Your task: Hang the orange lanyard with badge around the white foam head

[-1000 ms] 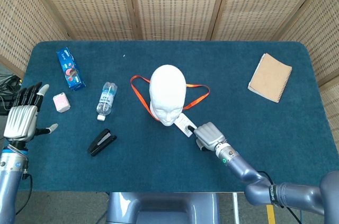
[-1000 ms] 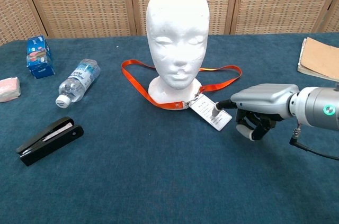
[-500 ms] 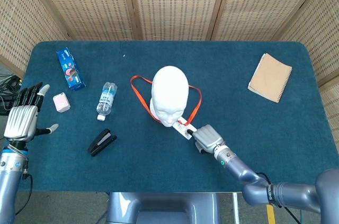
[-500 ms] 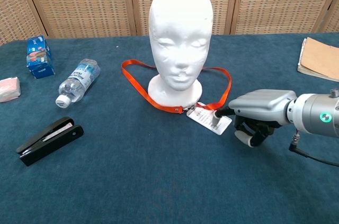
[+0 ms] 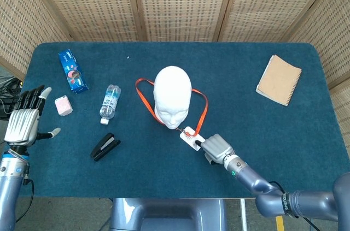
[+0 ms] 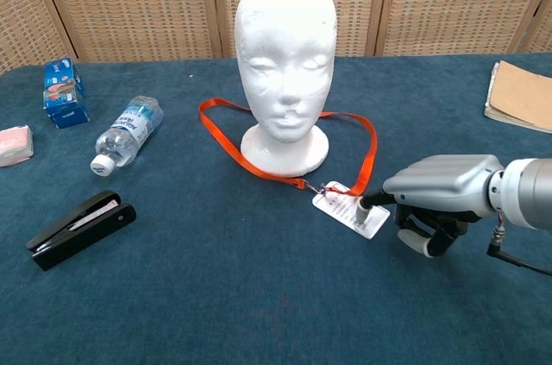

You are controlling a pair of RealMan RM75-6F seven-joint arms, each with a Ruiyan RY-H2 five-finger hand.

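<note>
Chest view: badge (image 6: 349,210) dragged nearer.

It looked like a staged test booth: a desk (image 5: 306,132) under blue felt, hemmed on three sides by woven rattan screens (image 5: 180,1).

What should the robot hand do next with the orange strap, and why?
Probably lift the white badge. The right robot hand presses it down with a fingertip, but the orange lanyard lies flat on the blue table around the white foam head's base, not its neck.
</note>
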